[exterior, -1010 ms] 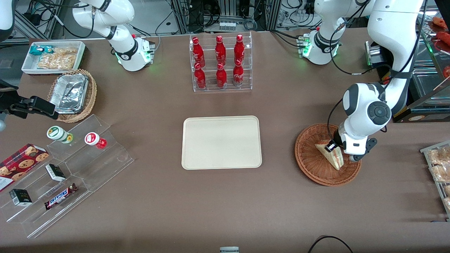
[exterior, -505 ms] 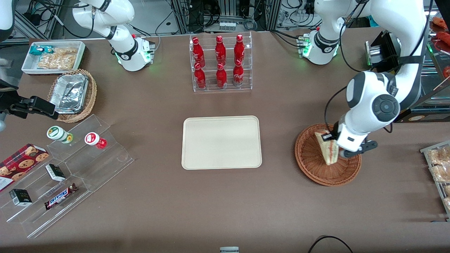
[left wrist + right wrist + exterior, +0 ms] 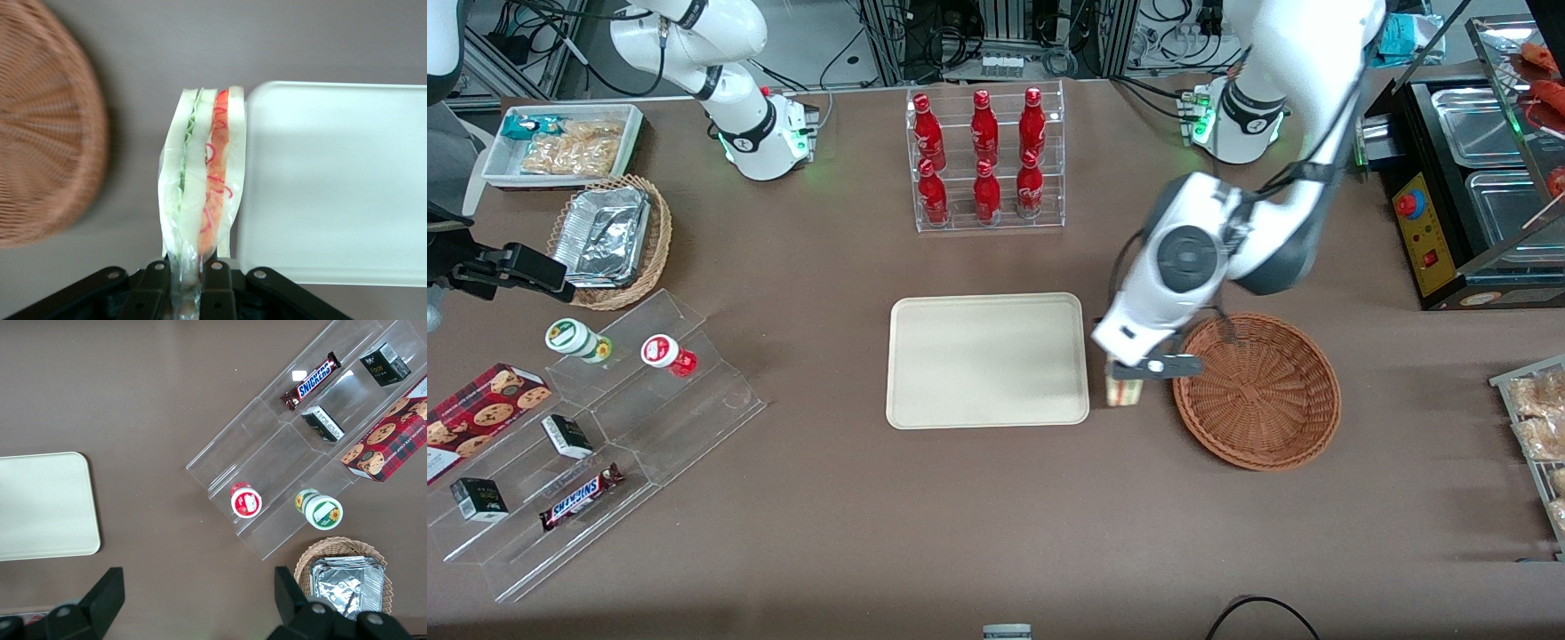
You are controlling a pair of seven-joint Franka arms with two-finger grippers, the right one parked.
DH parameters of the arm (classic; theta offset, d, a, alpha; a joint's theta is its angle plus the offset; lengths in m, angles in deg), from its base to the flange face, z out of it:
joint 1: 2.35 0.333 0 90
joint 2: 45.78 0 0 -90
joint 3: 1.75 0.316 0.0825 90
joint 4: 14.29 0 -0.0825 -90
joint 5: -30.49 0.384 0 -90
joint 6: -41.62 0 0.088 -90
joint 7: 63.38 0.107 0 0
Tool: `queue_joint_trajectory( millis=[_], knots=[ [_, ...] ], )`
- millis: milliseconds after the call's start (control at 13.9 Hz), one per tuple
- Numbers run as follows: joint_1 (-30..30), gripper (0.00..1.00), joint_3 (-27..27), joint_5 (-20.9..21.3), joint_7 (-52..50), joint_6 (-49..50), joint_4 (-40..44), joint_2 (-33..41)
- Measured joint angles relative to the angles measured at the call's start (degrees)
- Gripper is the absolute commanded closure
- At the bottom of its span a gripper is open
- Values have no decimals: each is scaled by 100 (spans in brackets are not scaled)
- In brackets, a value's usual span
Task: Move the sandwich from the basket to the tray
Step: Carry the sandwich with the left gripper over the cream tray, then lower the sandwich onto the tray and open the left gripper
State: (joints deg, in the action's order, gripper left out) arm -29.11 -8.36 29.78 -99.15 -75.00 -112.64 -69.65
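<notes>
My left gripper (image 3: 1125, 375) (image 3: 187, 280) is shut on the sandwich (image 3: 1123, 391) (image 3: 203, 180), a wrapped white wedge with green and red filling, pinched at its wrapper end. It hangs in the air over the bare table between the reddish-brown wicker basket (image 3: 1258, 391) (image 3: 40, 133) and the cream tray (image 3: 987, 360) (image 3: 333, 180), just beside the tray's edge. Nothing lies in the basket or on the tray. The arm's wrist hides most of the sandwich in the front view.
A clear rack of red bottles (image 3: 985, 160) stands farther from the front camera than the tray. Toward the parked arm's end are an acrylic stand with snacks (image 3: 596, 444), a tan basket of foil containers (image 3: 609, 236) and a white snack bin (image 3: 560, 142). A black appliance (image 3: 1467, 178) is at the working arm's end.
The gripper has lifted the sandwich out of the basket and carried it sideways toward the tray; the basket now holds nothing.
</notes>
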Motion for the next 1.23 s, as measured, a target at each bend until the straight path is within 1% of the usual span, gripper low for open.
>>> queue_joint_trajectory(
  millis=[289,505,722,938,1010,1082,1155,1227],
  knots=[
    [-883,96,-6,-1,-1188,-42,883,-829],
    [-1359,96,1,0,-1668,-226,1462,-1376],
    [-1534,97,3,13,-1753,-352,1755,-1693],
    [-1545,97,5,232,-1753,-479,1784,-1834],
    [-1547,95,5,268,-1753,-492,1785,-1861],
    [-1563,92,4,283,-1753,-500,1785,-1881],
    [-1599,83,4,285,-1753,-524,1785,-1901],
    [-1635,62,4,285,-1756,-574,1785,-1926]
  ],
)
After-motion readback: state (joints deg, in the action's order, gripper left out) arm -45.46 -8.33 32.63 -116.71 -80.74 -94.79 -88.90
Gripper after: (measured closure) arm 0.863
